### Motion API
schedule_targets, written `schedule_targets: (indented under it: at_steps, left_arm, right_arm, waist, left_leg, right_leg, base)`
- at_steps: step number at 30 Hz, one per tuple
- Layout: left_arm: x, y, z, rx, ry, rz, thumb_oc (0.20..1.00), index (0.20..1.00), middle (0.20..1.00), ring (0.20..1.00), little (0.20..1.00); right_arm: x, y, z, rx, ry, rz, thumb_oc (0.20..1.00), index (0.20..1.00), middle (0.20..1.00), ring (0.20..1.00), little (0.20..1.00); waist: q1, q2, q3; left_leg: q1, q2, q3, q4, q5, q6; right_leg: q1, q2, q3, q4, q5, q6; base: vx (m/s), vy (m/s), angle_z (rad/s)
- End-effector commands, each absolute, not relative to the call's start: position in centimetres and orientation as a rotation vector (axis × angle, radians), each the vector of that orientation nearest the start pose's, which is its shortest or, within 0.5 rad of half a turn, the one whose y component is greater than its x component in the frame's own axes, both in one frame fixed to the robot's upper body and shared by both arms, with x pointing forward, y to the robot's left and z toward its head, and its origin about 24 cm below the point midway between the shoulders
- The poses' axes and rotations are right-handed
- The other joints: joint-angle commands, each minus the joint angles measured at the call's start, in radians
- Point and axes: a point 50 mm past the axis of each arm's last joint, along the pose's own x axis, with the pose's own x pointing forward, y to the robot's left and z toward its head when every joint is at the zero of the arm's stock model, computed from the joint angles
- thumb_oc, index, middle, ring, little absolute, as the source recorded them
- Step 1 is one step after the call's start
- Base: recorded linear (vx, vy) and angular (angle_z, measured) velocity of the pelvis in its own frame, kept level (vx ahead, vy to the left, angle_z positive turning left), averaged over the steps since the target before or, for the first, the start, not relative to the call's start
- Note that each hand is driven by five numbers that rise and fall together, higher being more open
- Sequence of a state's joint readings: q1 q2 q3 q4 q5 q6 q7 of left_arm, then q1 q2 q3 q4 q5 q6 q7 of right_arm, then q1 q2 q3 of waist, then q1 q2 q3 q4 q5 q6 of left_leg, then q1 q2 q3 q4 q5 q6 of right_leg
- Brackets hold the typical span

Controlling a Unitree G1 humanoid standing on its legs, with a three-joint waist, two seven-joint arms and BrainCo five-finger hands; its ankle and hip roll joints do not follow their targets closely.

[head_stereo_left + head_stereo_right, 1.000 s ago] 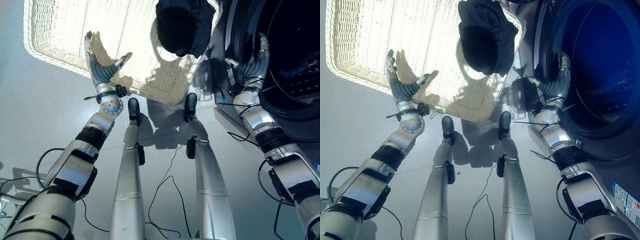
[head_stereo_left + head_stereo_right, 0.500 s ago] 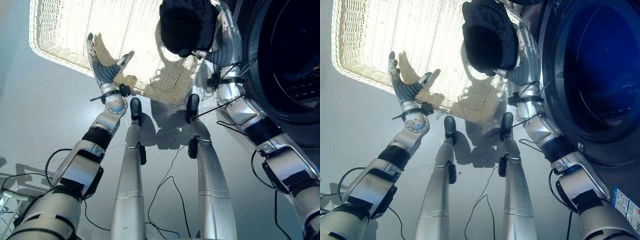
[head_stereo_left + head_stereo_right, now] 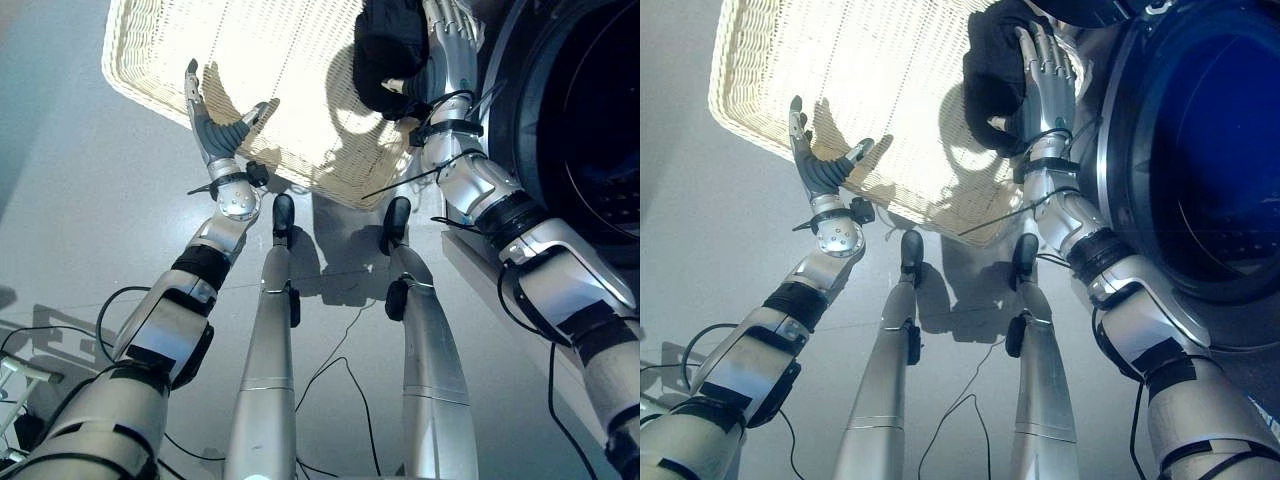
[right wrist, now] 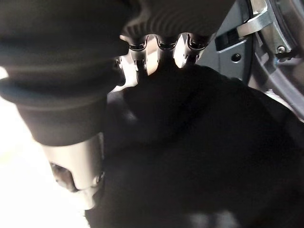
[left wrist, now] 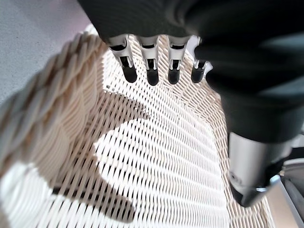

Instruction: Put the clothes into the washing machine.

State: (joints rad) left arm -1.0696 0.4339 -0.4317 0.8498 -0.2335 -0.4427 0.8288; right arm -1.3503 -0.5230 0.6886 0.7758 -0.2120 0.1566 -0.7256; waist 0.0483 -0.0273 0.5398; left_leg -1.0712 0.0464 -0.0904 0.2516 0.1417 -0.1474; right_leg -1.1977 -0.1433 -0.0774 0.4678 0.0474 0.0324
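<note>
Black clothes [image 3: 992, 70] lie bunched in the wicker basket [image 3: 880, 90] beside the washing machine [image 3: 1200, 150], the right hand [image 3: 1045, 75] laid straight-fingered on them to gather them, the left hand [image 3: 820, 165] spread idle above the basket's rim.

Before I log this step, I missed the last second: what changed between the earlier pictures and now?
The right hand left the washing machine opening, swung across to the wicker basket and now lies on the black garment, fingers going into the cloth; a firm grasp cannot be confirmed. The left hand stayed open over the basket's near rim, and the garment stayed in its corner.
</note>
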Motion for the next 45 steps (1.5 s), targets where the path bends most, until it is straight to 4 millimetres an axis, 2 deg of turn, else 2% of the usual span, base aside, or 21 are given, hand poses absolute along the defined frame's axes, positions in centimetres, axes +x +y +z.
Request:
schedule_targets:
  at_steps: [1, 2, 10, 26, 27, 28, 45]
  left_arm:
    - [38.7, 17.0, 24.8, 0.095, -0.749, 0.529, 1.0, 1.0, 1.0, 1.0, 1.0]
    - [38.8, 16.9, 25.0, 0.098, -0.753, 0.519, 1.0, 1.0, 1.0, 1.0, 1.0]
    - [38.7, 16.1, 25.0, 0.095, -0.762, 0.493, 1.0, 1.0, 1.0, 1.0, 1.0]
    - [38.7, 15.8, 25.0, 0.1, -0.766, 0.483, 1.0, 1.0, 1.0, 1.0, 1.0]
    - [38.7, 15.7, 25.0, 0.097, -0.77, 0.482, 1.0, 1.0, 1.0, 1.0, 1.0]
    - [38.7, 15.6, 25.0, 0.098, -0.772, 0.481, 1.0, 1.0, 1.0, 1.0, 1.0]
    - [38.5, 15.2, 24.7, 0.084, -0.777, 0.489, 1.0, 1.0, 1.0, 1.0, 1.0]
  right_arm:
    - [39.9, -14.3, 32.2, -1.057, -0.708, -0.596, 1.0, 1.0, 1.0, 1.0, 1.0]
    - [40.5, -15.4, 31.9, -1.098, -0.617, -0.621, 1.0, 1.0, 1.0, 1.0, 1.0]
    - [41.5, -18.1, 30.7, -1.218, -0.393, -0.634, 1.0, 1.0, 1.0, 1.0, 1.0]
    - [41.9, -18.2, 29.3, -1.374, -0.358, -0.567, 1.0, 1.0, 1.0, 1.0, 1.0]
    - [41.9, -17.8, 29.2, -1.442, -0.388, -0.551, 1.0, 1.0, 1.0, 1.0, 1.0]
    - [41.9, -17.5, 29.2, -1.472, -0.427, -0.55, 0.2, 0.2, 0.2, 0.2, 0.2]
    - [40.7, -16.8, 31.1, -1.384, -0.694, -0.67, 0.2, 0.2, 0.2, 0.2, 0.2]
  waist:
    - [-0.016, 0.066, -0.02]
    - [-0.01, 0.07, -0.02]
    - [0.002, 0.084, -0.02]
    - [0.004, 0.086, -0.02]
    - [0.002, 0.086, -0.02]
    - [0.001, 0.086, -0.02]
    - [-0.007, 0.087, -0.02]
  left_leg:
    - [-0.039, -0.076, 0.033, 0.055, -0.021, 0.082]
    - [-0.041, -0.078, 0.032, 0.053, -0.018, 0.083]
    - [-0.05, -0.082, 0.032, 0.051, -0.011, 0.09]
    - [-0.053, -0.085, 0.033, 0.056, -0.006, 0.095]
    - [-0.057, -0.087, 0.032, 0.056, -0.006, 0.094]
    - [-0.055, -0.086, 0.033, 0.054, -0.005, 0.095]
    - [-0.064, -0.091, 0.03, 0.052, -0.005, 0.096]
  right_leg:
    - [0.039, 0.047, -0.073, -0.081, 0.079, 0.062]
    - [0.037, 0.045, -0.076, -0.082, 0.084, 0.062]
    - [0.027, 0.039, -0.083, -0.08, 0.091, 0.06]
    - [0.021, 0.038, -0.084, -0.071, 0.096, 0.062]
    - [0.017, 0.04, -0.082, -0.075, 0.099, 0.062]
    - [0.019, 0.041, -0.082, -0.077, 0.1, 0.062]
    - [0.011, 0.045, -0.077, -0.085, 0.104, 0.065]
  base:
    - [0.02, -0.011, 0.08]
    - [0.01, -0.008, 0.06]
    - [0.0, -0.001, 0.01]
    - [0.0, 0.0, 0.01]
    - [0.0, 0.0, 0.0]
    - [0.0, 0.0, 0.0]
    - [0.0, 0.0, 0.0]
